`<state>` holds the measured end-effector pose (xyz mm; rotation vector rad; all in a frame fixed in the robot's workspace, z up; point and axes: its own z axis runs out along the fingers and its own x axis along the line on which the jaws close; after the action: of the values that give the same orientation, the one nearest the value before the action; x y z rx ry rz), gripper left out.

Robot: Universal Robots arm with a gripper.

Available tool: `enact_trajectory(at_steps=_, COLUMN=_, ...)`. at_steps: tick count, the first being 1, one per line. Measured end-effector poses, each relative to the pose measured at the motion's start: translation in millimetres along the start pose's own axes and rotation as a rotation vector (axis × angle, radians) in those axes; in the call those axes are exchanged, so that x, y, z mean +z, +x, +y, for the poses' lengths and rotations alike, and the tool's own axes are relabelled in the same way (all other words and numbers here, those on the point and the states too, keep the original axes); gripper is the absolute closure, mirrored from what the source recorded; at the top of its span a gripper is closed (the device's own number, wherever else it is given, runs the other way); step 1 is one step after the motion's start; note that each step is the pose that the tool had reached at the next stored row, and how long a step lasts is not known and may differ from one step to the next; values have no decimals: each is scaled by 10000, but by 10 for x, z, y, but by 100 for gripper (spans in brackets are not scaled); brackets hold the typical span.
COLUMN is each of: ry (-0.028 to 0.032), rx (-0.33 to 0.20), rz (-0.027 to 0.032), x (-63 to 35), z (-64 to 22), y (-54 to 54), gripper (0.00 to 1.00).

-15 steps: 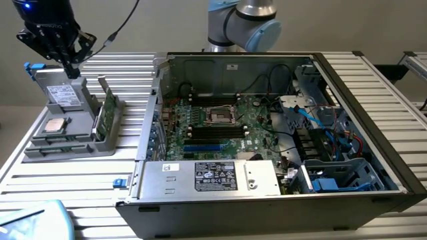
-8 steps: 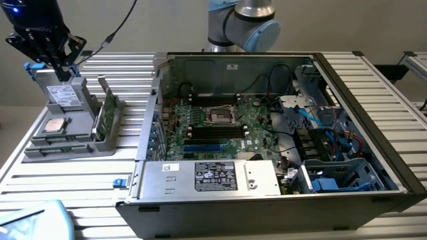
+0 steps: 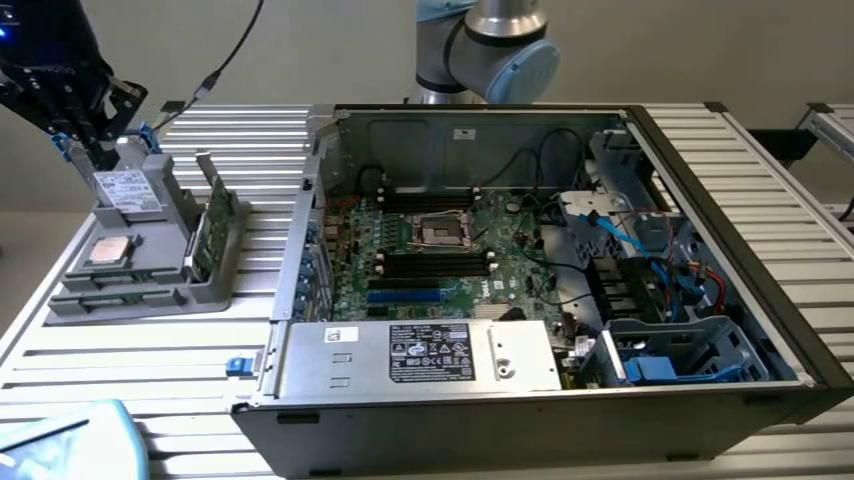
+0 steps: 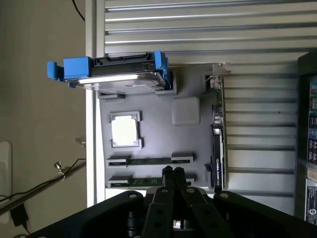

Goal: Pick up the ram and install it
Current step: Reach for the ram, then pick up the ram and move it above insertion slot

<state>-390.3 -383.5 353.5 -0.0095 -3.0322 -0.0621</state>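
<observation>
Hovers above the tray (image 3: 74, 305) with the gripper (image 3: 74, 130) clenched on nothing: seen from the wrist, fingertips (image 4: 168, 177) pressed together, no part between them, clear of everything on the tray. Touches nothing. Along the tray's long side facing the case (image 3: 534, 410), upright on its long edge: a green expansion card with a metal bracket, untouched in its holder. Flat in two parallel slots at one end of the tray: the ram, two flat sticks (image 4: 148, 160), also green, with the fingertips lined up over the slot nearest that end in the wrist view. At the tray's opposite end, on edge in a cradle: a drive (image 3: 127, 187) with a white label and blue brackets. Between the drive and the flat sticks, in a square recess of the tray: a silver chip (image 3: 107, 250). Beside the tray, on the exterior view's right: the open case, with a motherboard (image 3: 441, 250) and its black slots in view inside.
</observation>
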Motion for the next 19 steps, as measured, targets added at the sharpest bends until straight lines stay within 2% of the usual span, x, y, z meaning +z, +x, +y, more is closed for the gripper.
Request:
enact_trajectory(at_steps=4, ry=8, rx=-63, rz=3, x=9, z=-78, y=63, gripper=89)
enact_trajectory(at_steps=7, ry=-4, rx=-77, rz=3, x=7, z=-128, y=68, gripper=89)
enact_trajectory(at_steps=19, ry=-6, rx=-77, rz=3, x=7, z=-131, y=68, gripper=89)
